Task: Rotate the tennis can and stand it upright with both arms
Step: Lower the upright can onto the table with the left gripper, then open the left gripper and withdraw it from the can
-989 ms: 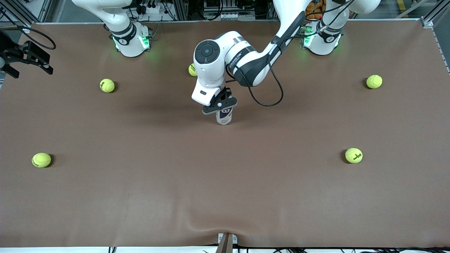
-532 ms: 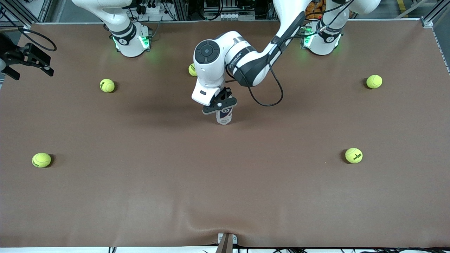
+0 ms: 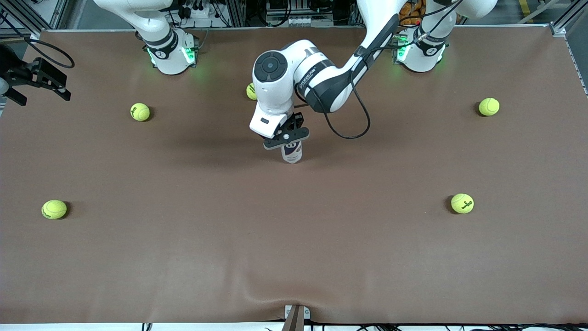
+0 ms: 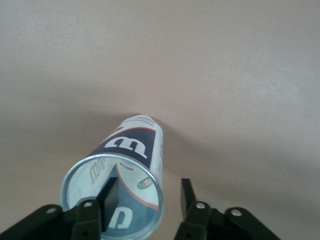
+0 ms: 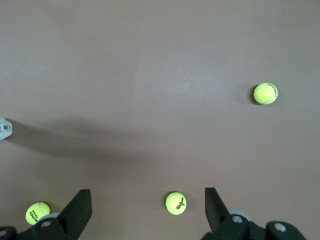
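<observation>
A brown mat covers the tabletop (image 3: 294,239), wrinkled at the edge nearest the front camera. Aluminium frame rails (image 3: 567,18) stand at its corners, with cables and equipment past its top edge.

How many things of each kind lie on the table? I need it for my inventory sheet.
Tennis balls: 5
Tennis can: 1
Total: 6
</observation>
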Robot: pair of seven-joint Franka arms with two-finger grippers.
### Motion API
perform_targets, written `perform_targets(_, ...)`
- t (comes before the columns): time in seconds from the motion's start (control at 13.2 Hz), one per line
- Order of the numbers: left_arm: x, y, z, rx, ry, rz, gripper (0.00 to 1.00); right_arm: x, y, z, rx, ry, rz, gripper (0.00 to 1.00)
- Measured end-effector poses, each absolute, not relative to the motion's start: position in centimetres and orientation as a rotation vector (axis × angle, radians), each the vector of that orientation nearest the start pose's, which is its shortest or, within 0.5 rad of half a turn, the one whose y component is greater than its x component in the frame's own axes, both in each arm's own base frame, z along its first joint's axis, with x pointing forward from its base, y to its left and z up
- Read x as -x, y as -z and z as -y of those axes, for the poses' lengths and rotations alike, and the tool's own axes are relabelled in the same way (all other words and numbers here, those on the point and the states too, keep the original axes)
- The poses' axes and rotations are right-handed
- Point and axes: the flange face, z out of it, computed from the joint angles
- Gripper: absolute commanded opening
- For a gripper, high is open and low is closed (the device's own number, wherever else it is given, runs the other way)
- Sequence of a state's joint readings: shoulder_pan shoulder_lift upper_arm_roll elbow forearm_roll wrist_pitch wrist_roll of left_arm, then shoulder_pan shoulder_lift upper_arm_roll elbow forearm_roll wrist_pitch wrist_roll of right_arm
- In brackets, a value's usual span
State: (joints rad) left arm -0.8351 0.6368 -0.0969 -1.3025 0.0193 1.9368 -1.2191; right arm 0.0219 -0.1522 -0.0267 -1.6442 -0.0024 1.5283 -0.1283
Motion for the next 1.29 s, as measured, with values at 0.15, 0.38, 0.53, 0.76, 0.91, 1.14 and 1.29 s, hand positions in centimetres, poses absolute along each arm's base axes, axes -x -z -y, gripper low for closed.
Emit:
perform_targets(0.15,-45.2,-38.9,57.3,3.147,-0.031,0.483,1.00,-50.2,-66.6,0.4,3.136,0.055,0.194,1.00)
perform_targets(0.38,-46.9,-42.4,55.6,3.178,0.016,0.539,1.00,-50.2,-66.6,0.4,3.136,0.054,0.194,1.00)
perform_targets(0.53,-49.4,-45.4,52.8,3.194,0.061,0.628,1.00,-50.2,-66.6,0.4,3.136,0.054,0.194,1.00)
perform_targets(0.76,-53.4,-49.2,47.2,3.181,0.102,0.756,1.00,-50.2,-66.6,0.4,3.136,0.055,0.194,1.00)
perform_targets(0.91,-55.4,-50.5,43.7,3.176,0.108,0.715,1.00,-50.2,-66.6,0.4,3.136,0.055,0.196,1.00)
perform_targets(1.14,-57.7,-51.4,39.4,3.169,0.102,0.630,1.00,-50.2,-66.5,0.3,3.136,0.050,0.198,1.00)
perform_targets(1.29,-59.1,-51.8,36.8,3.169,0.110,0.606,1.00,-50.2,-66.3,0.2,3.135,0.045,0.200,1.00)
